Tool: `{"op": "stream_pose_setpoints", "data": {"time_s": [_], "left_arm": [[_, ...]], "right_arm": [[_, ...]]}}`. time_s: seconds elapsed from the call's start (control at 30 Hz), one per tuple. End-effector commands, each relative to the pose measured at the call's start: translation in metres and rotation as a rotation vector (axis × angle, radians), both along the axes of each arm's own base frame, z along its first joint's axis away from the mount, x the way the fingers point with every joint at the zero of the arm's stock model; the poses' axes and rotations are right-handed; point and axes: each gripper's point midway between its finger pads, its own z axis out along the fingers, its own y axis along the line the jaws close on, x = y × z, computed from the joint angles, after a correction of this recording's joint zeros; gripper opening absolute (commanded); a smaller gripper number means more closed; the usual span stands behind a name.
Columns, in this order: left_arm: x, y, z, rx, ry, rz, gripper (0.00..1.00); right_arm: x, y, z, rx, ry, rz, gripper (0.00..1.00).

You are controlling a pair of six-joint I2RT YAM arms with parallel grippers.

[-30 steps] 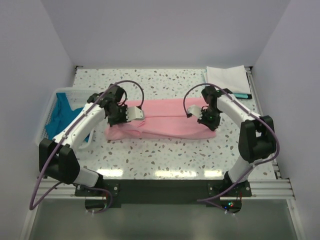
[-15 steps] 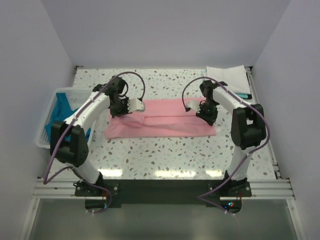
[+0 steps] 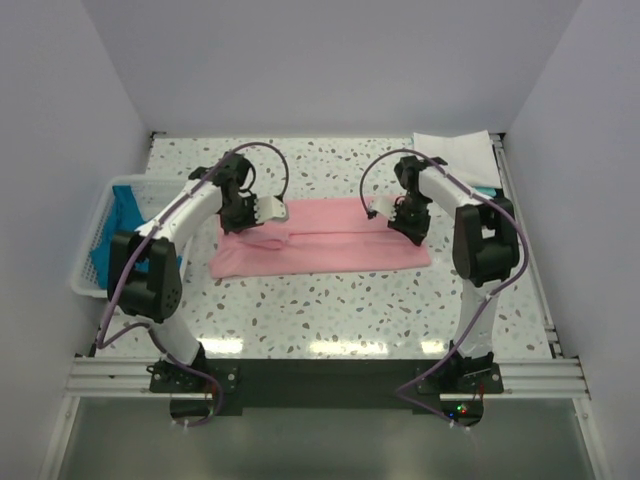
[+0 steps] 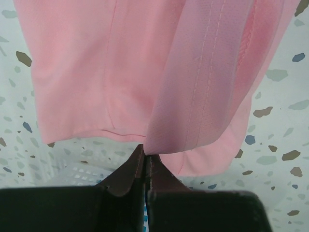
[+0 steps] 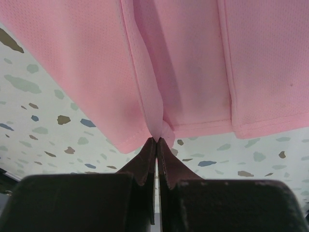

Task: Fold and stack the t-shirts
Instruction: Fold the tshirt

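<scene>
A light pink t-shirt [image 3: 325, 240] lies folded into a long band across the middle of the table. My left gripper [image 3: 266, 210] is shut on a fold of its left end; the left wrist view shows the pinched pink cloth [image 4: 203, 92] rising from the closed jaws of my left gripper [image 4: 146, 151]. My right gripper [image 3: 392, 212] is shut on a fold of the right end, seen in the right wrist view [image 5: 157, 139] with the pink cloth [image 5: 183, 72] hanging from it. A folded white t-shirt [image 3: 455, 158] lies at the back right. A teal-blue t-shirt [image 3: 118, 225] sits in the basket.
A white lattice basket [image 3: 92, 262] stands at the table's left edge. A small teal and black object [image 3: 486, 191] lies beside the white shirt at the right edge. The speckled table [image 3: 330, 300] is walled on three sides.
Both grippers have moved a little toward the back and come lower, still holding the shirt. Both arms have stretched further out over the table.
</scene>
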Motion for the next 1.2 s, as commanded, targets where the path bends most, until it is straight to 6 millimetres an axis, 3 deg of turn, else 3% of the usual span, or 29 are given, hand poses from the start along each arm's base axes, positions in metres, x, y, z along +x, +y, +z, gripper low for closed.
{"op": "stream_pose_setpoints", "data": {"time_s": [0.0, 0.53, 0.87, 0.93, 0.97, 1.0, 1.07, 1.13, 1.17], "left_arm": [[0.022, 0.001, 0.011, -0.015, -0.069, 0.002, 0.00], [0.041, 0.000, -0.004, 0.006, -0.063, -0.001, 0.00], [0.047, 0.006, -0.023, 0.031, -0.047, 0.008, 0.00], [0.052, 0.009, -0.023, 0.025, -0.064, 0.032, 0.09], [0.055, 0.010, -0.019, 0.007, -0.078, 0.060, 0.14], [0.060, 0.010, -0.013, -0.015, -0.097, 0.085, 0.28], [0.083, 0.022, 0.010, -0.111, -0.171, 0.234, 0.36], [0.085, 0.038, 0.026, -0.212, -0.155, 0.346, 0.38], [0.084, 0.040, 0.043, -0.271, -0.172, 0.414, 0.39]], "right_arm": [[0.005, -0.005, 0.007, -0.012, -0.001, 0.024, 0.00], [0.012, -0.007, 0.000, -0.017, 0.009, 0.017, 0.00], [0.016, -0.008, -0.004, -0.031, -0.003, 0.002, 0.00], [0.016, -0.008, -0.002, -0.033, -0.001, -0.007, 0.05], [0.015, -0.009, -0.002, -0.040, -0.003, -0.016, 0.12], [0.015, -0.010, 0.000, -0.041, -0.006, -0.019, 0.28], [0.015, -0.011, 0.005, -0.040, -0.016, -0.045, 0.41], [0.020, -0.013, 0.020, -0.030, -0.060, -0.081, 0.51], [0.022, -0.015, 0.028, -0.027, -0.074, -0.126, 0.54]]}}
